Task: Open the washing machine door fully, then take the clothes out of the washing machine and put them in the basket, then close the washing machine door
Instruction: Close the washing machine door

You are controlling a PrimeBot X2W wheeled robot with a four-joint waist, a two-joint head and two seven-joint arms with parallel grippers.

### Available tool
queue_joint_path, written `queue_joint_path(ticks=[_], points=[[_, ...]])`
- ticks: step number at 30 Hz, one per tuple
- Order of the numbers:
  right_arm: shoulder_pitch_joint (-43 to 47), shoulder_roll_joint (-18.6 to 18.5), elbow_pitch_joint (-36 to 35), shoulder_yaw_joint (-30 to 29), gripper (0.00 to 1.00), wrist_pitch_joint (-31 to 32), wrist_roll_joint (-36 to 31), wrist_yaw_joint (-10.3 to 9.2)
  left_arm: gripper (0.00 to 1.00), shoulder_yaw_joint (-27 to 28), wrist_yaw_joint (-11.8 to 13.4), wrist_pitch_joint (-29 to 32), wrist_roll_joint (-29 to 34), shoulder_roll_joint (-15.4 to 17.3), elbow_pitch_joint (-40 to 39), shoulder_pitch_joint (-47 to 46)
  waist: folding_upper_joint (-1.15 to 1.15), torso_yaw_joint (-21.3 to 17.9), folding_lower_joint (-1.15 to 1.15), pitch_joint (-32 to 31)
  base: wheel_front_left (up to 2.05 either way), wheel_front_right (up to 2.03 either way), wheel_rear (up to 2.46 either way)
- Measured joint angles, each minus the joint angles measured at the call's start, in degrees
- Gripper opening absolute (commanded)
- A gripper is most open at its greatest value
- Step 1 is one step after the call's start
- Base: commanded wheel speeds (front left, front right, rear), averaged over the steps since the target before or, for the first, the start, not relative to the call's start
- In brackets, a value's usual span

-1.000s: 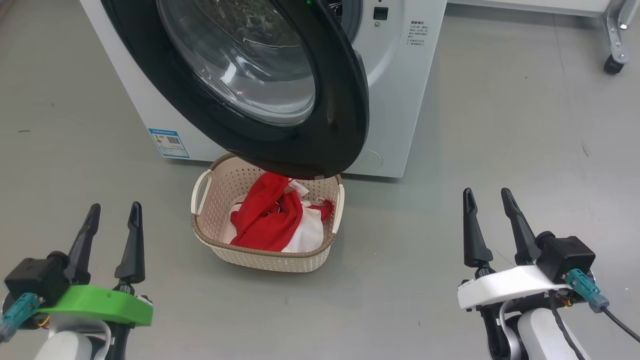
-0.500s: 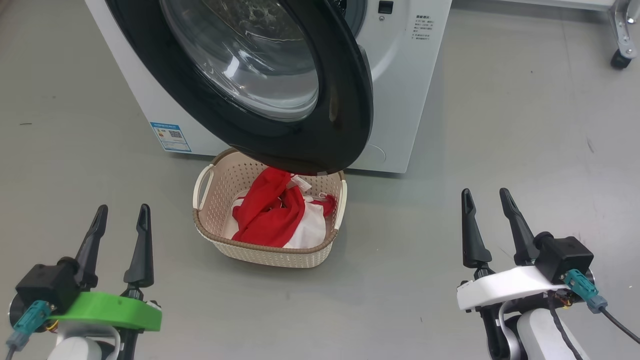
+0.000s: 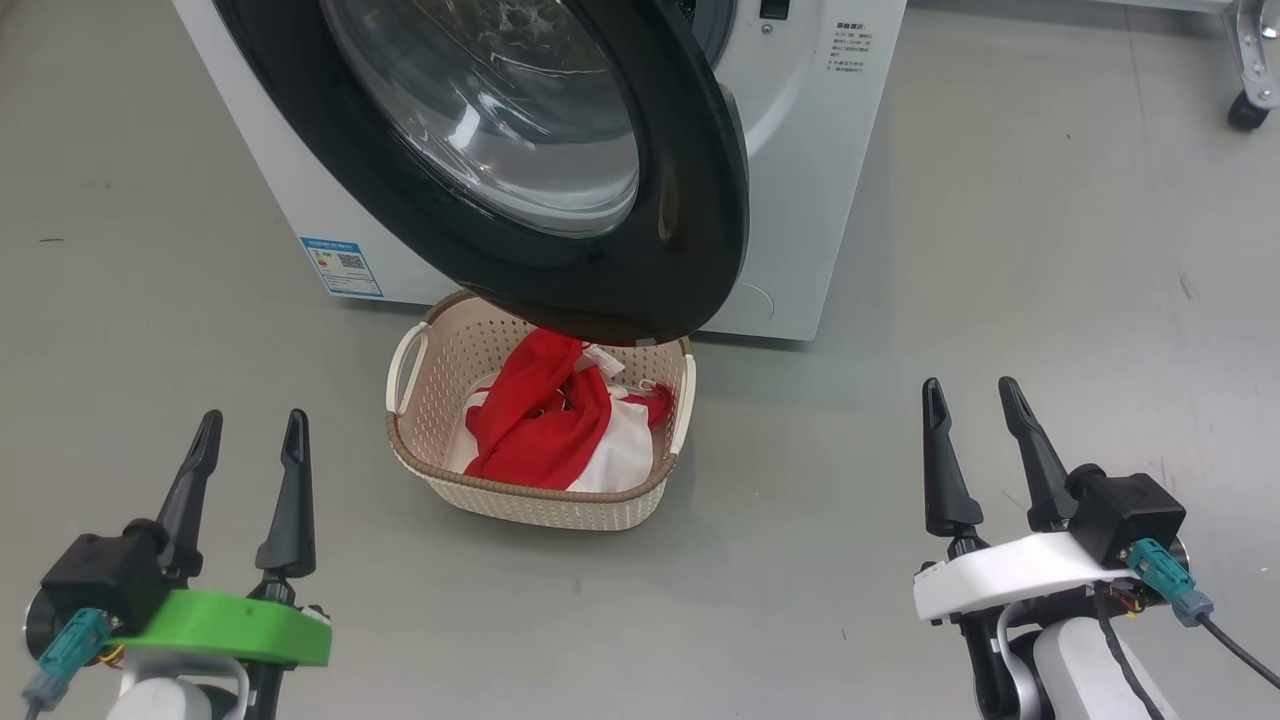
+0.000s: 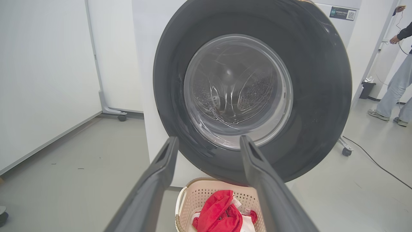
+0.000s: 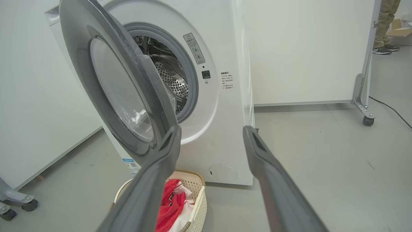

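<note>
Head view: red-and-white fabric clothes lie in the cream perforated plastic basket beneath the half-open black-rimmed glass door. My left claw and right claw gape empty; I'd press its right rim steadily shut.

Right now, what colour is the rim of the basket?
The basket has a brown woven-look rim above cream perforated walls; the head view shows it best.

Grey floor, faint scuff marks. White partition panel far right, on metal foot with castor. Person in grey trousers standing far right. Black cable trailing across floor near them. Cardboard box far right.
</note>
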Motion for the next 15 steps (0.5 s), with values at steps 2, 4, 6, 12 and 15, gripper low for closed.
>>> queue_joint_path(ticks=[2,4,6,12,15], points=[[0.0,0.0,0.1,-0.1,1.0,0.0,0.0,0.0,1.0,0.2,-0.4,0.0,0.4,-0.2,0.0,0.1,0.0,0.0,0.0,0.0,0.0,0.0,0.0],[0.0,0.0,0.1,-0.1,1.0,0.0,-0.4,0.01,1.0,0.3,-0.5,0.0,0.8,-0.5,0.0,0.2,0.0,0.0,0.0,-0.1,0.0,0.0,0.0],[0.0,0.0,0.2,0.0,1.0,0.0,-0.4,0.07,1.0,0.4,-0.5,0.0,0.8,-0.7,0.0,0.3,0.0,0.0,0.0,-0.1,0.0,0.0,0.0],[0.0,0.1,0.3,0.0,1.0,0.0,-0.4,0.11,1.0,0.7,-0.9,0.0,1.9,-1.2,0.0,1.0,0.0,-0.1,0.0,-0.1,0.0,0.0,0.0],[-0.1,0.1,0.4,0.0,1.0,0.0,-0.5,0.42,1.0,0.9,-1.0,0.0,2.4,-1.4,0.0,1.0,0.0,-0.1,0.0,0.0,0.0,0.0,0.0]])
